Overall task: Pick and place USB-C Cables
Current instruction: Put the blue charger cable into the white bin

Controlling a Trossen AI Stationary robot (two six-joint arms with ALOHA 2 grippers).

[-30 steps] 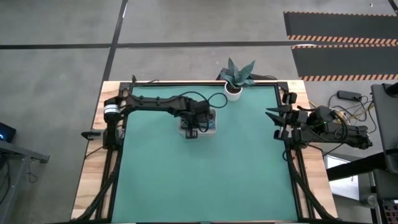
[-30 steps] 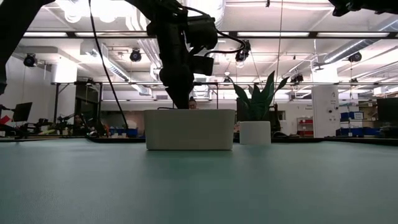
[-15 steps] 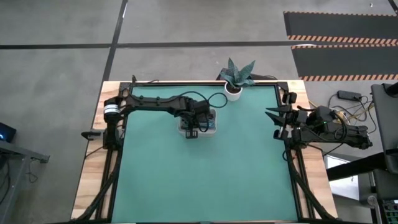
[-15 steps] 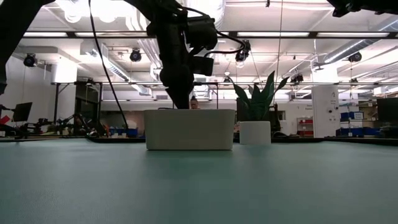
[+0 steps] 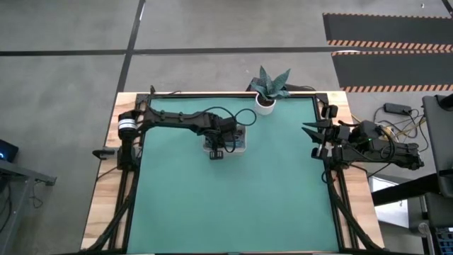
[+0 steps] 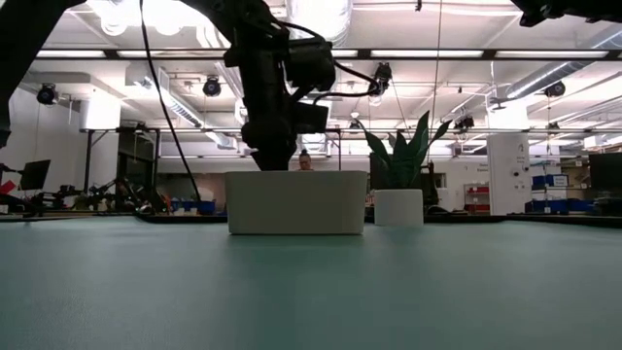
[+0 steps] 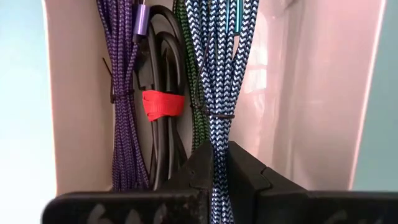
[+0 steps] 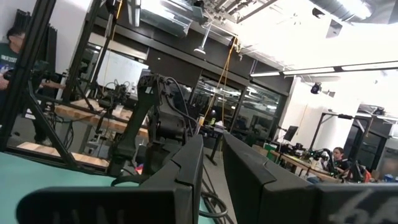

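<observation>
A white tray [image 5: 239, 139] stands on the green mat near the far edge; in the low view its wall [image 6: 296, 202] hides the inside. In the left wrist view, four bundled cables lie side by side in the tray [image 7: 311, 93]: purple [image 7: 123, 93], black with a red strap [image 7: 163, 104], dark green [image 7: 196, 87] and teal braided [image 7: 221, 68]. My left gripper [image 5: 217, 146] [image 6: 271, 160] reaches down into the tray and is shut on the teal cable. My right gripper [image 5: 312, 140] waits open at the table's right edge. My left gripper [image 7: 214, 168] pinches the teal braided cable bundle near one end [image 7: 217, 146], just past its thin black tie, between its two fingers. The fingers come from above, pointing down into the tray, and the cable runs on between them. The rest of the bundle lies along the other cables.
A potted plant [image 5: 268, 90] in a white pot [image 6: 399, 206] stands at the far edge, right of the tray. The green mat [image 5: 233, 198] stretches toward the near edge. People and workbenches show in the room beyond [image 8: 339, 158].
My left gripper has shifted slightly toward the table's left over the tray and its wrist has turned a little. The tray has stayed in place.
</observation>
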